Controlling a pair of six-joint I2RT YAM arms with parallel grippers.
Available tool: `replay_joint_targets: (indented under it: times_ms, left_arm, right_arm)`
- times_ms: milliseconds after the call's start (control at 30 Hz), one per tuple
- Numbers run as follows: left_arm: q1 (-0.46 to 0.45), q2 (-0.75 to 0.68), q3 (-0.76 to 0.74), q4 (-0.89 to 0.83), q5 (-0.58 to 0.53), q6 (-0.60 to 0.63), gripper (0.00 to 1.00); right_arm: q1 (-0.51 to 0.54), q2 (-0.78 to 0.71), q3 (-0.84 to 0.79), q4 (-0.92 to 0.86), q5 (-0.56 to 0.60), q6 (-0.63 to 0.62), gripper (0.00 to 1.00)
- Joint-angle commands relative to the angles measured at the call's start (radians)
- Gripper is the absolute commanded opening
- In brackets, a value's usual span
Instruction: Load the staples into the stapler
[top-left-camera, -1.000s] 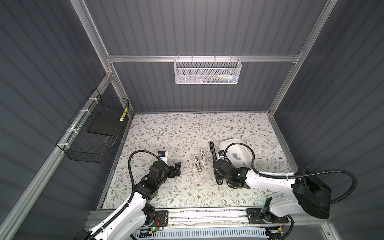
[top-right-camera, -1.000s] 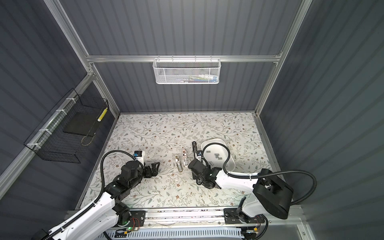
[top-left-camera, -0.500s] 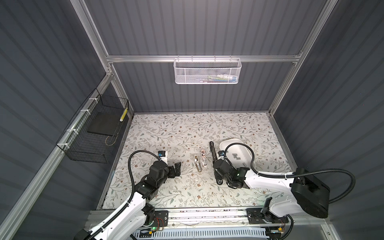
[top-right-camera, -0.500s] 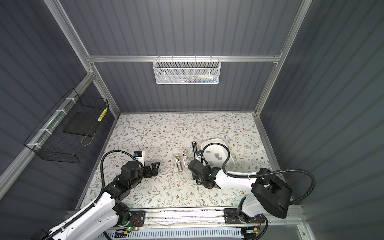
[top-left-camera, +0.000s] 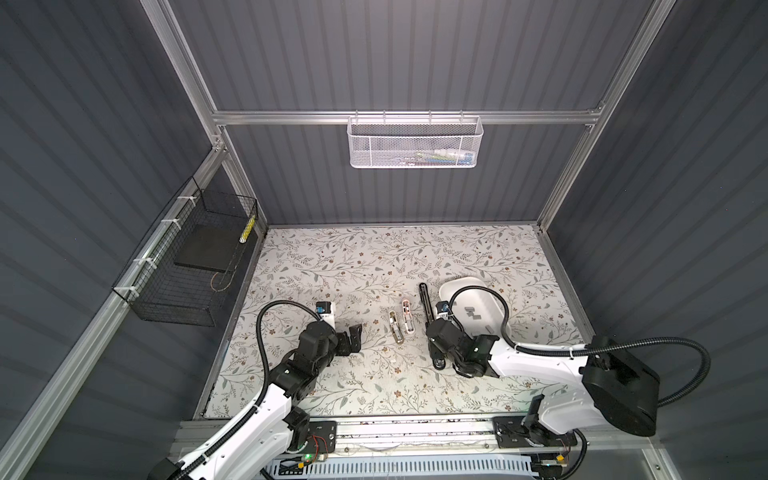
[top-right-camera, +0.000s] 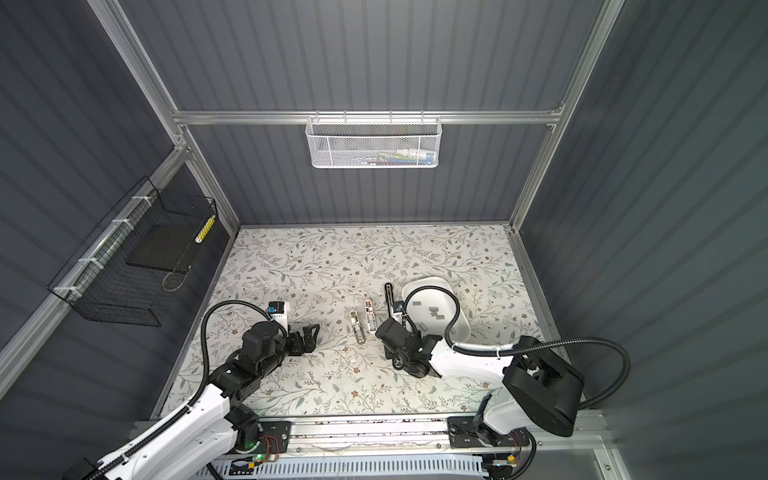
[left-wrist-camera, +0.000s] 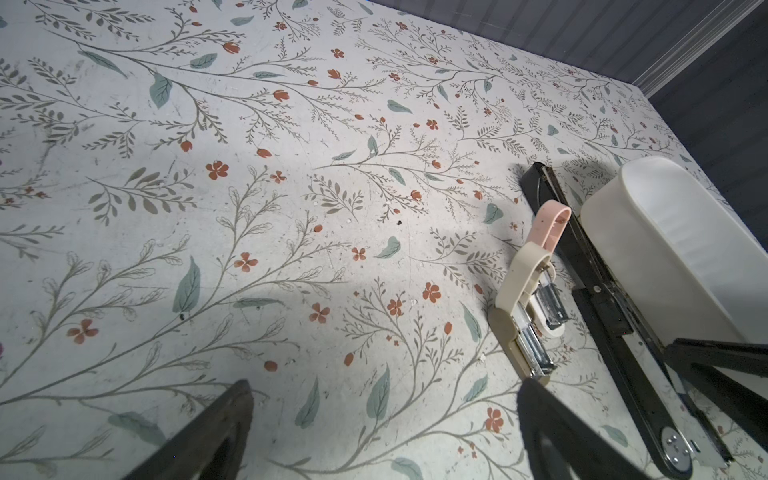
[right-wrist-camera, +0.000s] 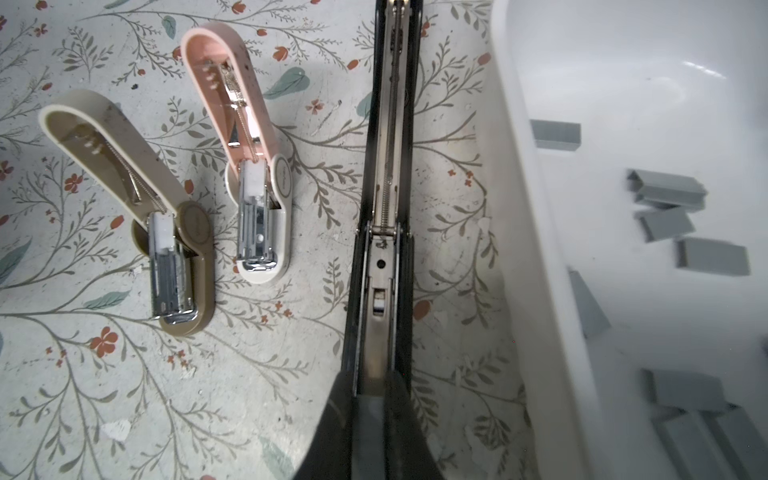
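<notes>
- Holding what I judge a staple strip (right-wrist-camera: 371, 436) in the closed right gripper (right-wrist-camera: 372, 380), aligned over the open channel of the black stapler (right-wrist-camera: 388, 166).
- Other staples (right-wrist-camera: 665, 191) lie in the white tray (right-wrist-camera: 519, 208) alongside.
- The left gripper (top-left-camera: 356, 338) stands wide open, empty.

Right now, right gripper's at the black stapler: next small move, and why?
Probably lower the right gripper slightly: it looks shut on a grey staple strip aligned with the black stapler's open channel, which looks empty ahead of it.
</notes>
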Motion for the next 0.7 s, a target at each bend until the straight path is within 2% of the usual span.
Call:
replay_joint_targets:
  times_ms: [0,667]
  left_arm:
    - [-0.001,0.004,0.003,0.004,-0.002,-0.002,0.99]
    - [-0.001,-0.001,0.003,0.0,-0.001,-0.004,0.99]
  right_arm:
    - [0.004,-0.018,-0.026,-0.002,0.019,0.012,0.01]
    - [0.013,-0.045,-0.054,0.011,0.015,0.02,0.01]
